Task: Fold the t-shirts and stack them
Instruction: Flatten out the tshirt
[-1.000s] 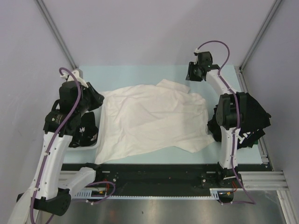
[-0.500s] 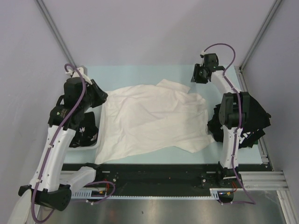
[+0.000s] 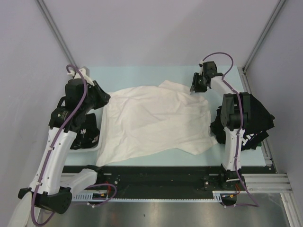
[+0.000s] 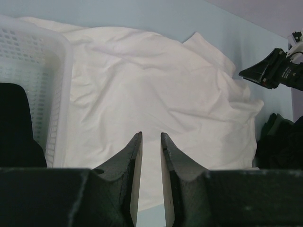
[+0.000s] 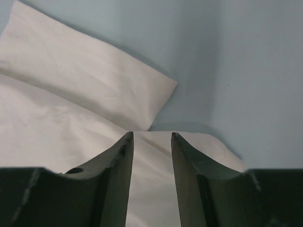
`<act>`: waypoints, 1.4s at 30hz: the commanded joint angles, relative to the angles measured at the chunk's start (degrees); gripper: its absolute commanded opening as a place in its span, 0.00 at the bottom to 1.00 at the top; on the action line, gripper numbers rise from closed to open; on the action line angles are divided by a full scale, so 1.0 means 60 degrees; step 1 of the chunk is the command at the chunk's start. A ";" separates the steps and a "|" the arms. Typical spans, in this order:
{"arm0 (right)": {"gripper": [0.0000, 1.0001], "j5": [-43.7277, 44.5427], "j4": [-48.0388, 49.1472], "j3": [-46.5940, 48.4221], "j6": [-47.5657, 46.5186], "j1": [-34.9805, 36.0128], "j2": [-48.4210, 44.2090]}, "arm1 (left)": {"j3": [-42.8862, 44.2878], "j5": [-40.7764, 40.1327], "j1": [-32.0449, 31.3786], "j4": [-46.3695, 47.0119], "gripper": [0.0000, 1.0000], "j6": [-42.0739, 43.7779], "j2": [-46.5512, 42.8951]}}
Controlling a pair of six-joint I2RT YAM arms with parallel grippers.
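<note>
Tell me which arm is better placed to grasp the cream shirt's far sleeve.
Right. The right end effector is open just beside that sleeve; the left end effector is at the opposite edge of the shirt.

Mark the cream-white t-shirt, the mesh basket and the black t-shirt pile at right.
cream-white t-shirt (image 3: 156, 118): top view, cloth's middle.
mesh basket (image 4: 42, 71): left wrist view, side wall.
black t-shirt pile (image 3: 260, 113): top view, its right part.

Soft, bright overhead light leaves faint shadows in the folds of the cream shirt (image 3: 151, 118) and dim shade on the table (image 5: 246, 71) beyond its sleeve, while the fingers (image 5: 120, 163) of the right gripper (image 5: 152, 135) look dark and blurred.
</note>
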 commanded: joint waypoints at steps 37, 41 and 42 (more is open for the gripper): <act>0.40 0.0329 0.0685 0.1385 -0.0336 0.0121 0.1564 | 0.0981 -0.0121 -0.0244 -0.0536 0.25 0.0306 0.0076; 0.37 0.0344 0.0450 0.1810 -0.0306 0.0136 0.1813 | 0.0995 -0.0180 -0.0288 -0.0522 0.25 0.0262 0.0090; 0.37 0.0315 0.0436 0.1840 -0.0292 0.0136 0.1828 | 0.0981 -0.0180 -0.0288 -0.0522 0.25 0.0261 0.0090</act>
